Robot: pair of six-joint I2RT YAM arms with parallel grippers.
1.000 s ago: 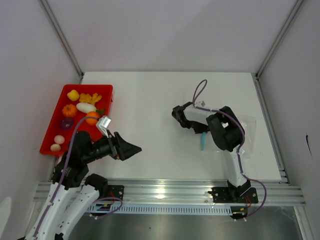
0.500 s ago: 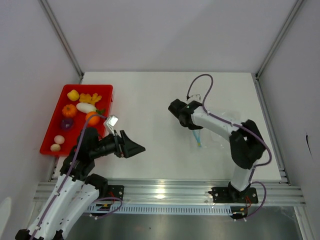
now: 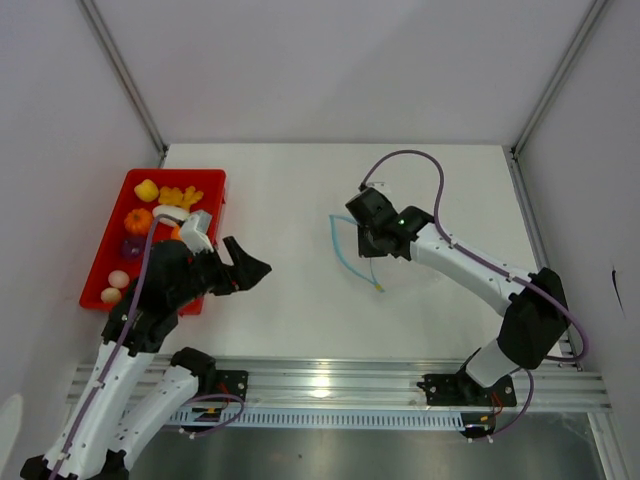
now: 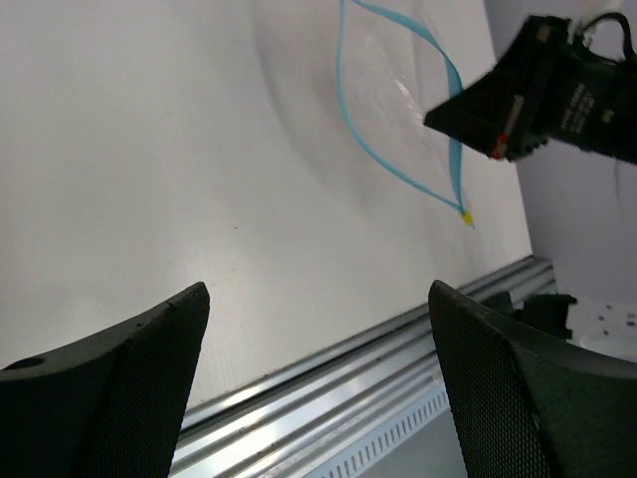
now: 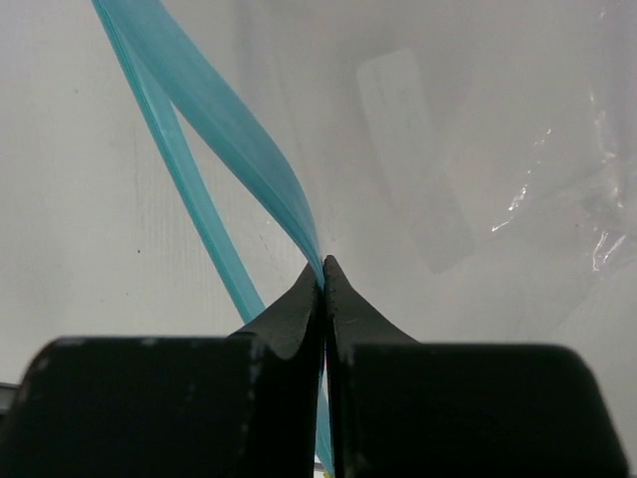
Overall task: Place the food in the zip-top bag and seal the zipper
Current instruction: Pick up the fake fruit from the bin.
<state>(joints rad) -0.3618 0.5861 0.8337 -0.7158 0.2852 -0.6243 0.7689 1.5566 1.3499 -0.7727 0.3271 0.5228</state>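
The right gripper (image 5: 323,264) is pinched shut on one lip of the zipper (image 5: 234,139), which is caught right at its fingertips. The other teal lip bows away ahead of the jaws, so the zip-top bag (image 4: 388,90) gapes in a loop. The left gripper (image 3: 252,272) hangs with its jaws spread wide and nothing between them. The bag mouth lies well ahead of them, and the food (image 3: 172,214) sits behind them in the red tray (image 3: 108,262). The step in hand looks like opening the bag, with no piece loaded yet. Next, the left gripper should swing to the tray, close on one toy and carry it into the mouth.
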